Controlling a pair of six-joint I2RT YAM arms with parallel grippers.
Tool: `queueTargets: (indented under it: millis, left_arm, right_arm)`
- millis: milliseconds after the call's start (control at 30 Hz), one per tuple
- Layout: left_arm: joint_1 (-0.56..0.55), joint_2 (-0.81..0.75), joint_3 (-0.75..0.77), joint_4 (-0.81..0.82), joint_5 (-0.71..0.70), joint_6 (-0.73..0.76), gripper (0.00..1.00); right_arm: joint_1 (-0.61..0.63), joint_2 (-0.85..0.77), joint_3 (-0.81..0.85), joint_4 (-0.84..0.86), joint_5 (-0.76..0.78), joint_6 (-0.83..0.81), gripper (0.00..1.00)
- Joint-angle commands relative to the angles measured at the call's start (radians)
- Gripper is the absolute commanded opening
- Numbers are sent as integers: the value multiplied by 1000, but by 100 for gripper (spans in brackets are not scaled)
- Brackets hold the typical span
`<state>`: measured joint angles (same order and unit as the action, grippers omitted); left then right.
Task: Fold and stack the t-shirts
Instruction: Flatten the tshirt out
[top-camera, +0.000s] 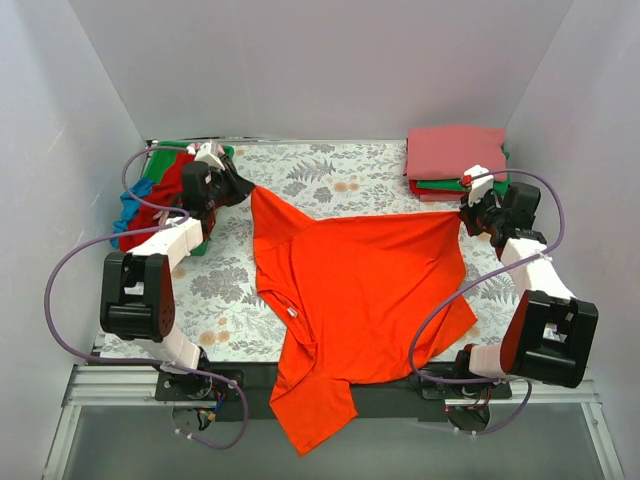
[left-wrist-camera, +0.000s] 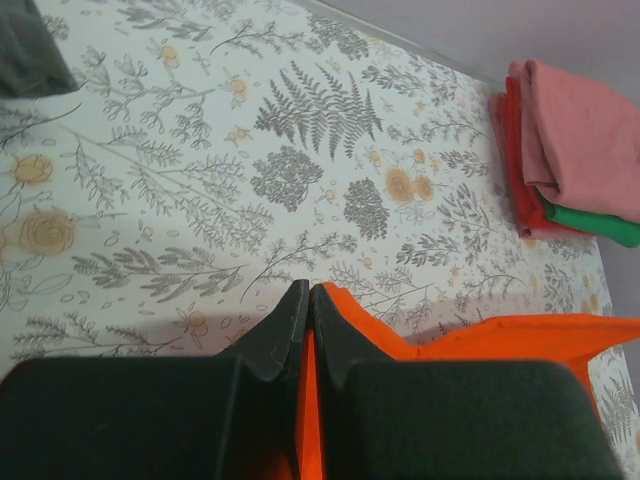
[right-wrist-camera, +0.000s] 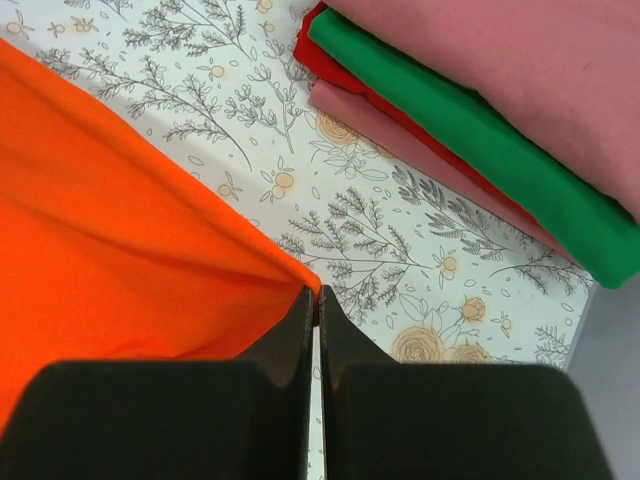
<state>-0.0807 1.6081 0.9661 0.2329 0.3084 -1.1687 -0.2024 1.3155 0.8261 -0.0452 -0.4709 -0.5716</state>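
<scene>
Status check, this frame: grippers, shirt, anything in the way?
Left gripper shut on orange shirt corner; right gripper shut on opposite corner. Shirt stretched between, tail draped off table. Folded stack just beyond right gripper, not touching.

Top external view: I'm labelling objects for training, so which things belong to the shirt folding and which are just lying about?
Job: orange t-shirt, held by left gripper and right gripper; folded stack; unfolded pile.
Lying about: floral table cloth; purple cables.

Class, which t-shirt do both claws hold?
The bright orange-red cloth t-shirt, spread open mid-table; the rest sit in the folded stack or the loose heap.
</scene>
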Motion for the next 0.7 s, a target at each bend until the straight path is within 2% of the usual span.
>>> queueTargets:
  millis: [0, 100, 200, 233, 333, 467, 667]
  left_arm:
    - [4, -8, 78, 23, 41, 43, 0]
    - [4, -26, 100, -3, 63, 50, 0]
    - [4, -109, 108, -27, 81, 47, 0]
    - [4, -179, 108, -33, 84, 44, 0]
    - [4, -304, 103, -59, 87, 21, 0]
    - [4, -561, 108, -90, 77, -28, 0]
    - [1, -789, 178, -98, 55, -133, 0]
  right_arm:
    - [4, 14, 65, 116, -11, 44, 1]
    - [6, 2, 84, 113, -14, 47, 1]
    - [4, -56, 136, 38, -35, 23, 1]
    - [4, -94, 155, -51, -44, 13, 1]
    - [4, -197, 241, -181, -84, -36, 1]
    - [6, -356, 367, -364, -84, -88, 1]
    - [6, -504, 726, -510, -28, -93, 1]
